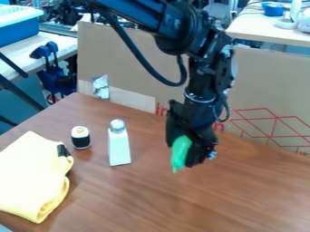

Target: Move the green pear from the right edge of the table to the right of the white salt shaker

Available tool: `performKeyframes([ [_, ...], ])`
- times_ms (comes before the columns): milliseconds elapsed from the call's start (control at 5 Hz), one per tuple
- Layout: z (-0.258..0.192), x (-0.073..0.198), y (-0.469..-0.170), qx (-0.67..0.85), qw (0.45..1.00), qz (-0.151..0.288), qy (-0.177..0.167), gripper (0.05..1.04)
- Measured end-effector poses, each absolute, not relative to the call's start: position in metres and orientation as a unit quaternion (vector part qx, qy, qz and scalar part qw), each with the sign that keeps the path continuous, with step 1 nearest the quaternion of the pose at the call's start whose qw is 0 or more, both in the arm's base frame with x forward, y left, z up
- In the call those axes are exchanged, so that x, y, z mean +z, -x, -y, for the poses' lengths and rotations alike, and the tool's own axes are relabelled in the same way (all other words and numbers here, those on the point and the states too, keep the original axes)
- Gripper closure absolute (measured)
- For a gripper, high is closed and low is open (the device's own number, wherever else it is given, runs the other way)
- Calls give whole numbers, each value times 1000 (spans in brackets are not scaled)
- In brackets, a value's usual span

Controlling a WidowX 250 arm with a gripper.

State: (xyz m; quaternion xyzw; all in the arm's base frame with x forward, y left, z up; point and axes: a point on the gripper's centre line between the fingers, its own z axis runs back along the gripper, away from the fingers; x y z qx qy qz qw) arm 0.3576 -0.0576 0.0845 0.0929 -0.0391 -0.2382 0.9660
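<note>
While the black gripper (192, 156) is hanging above the brown wooden table (242, 195), its fingers are clasping a green pepper-like object (180, 153), which is jutting downward between them, right of the white shaker (119, 146) with its silvery cap.

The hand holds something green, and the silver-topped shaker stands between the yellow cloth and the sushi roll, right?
No: the camera view shows the sushi roll between the yellow cloth and the shaker. The hand does hold something green.
</note>
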Motion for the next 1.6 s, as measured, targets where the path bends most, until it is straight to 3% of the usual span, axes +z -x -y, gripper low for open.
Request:
performKeyframes([
  [200, 48, 90, -369, -222, 970, 49, -90, 229],
  [400, 41, 75, -371, -214, 972, 32, -90, 229],
  [800, 30, 71, -374, -197, 975, 36, -97, 229],
  [1200, 23, 48, -368, -208, 970, 18, -121, 229],
  [1600, 17, 42, -370, -197, 974, 18, -115, 184],
])
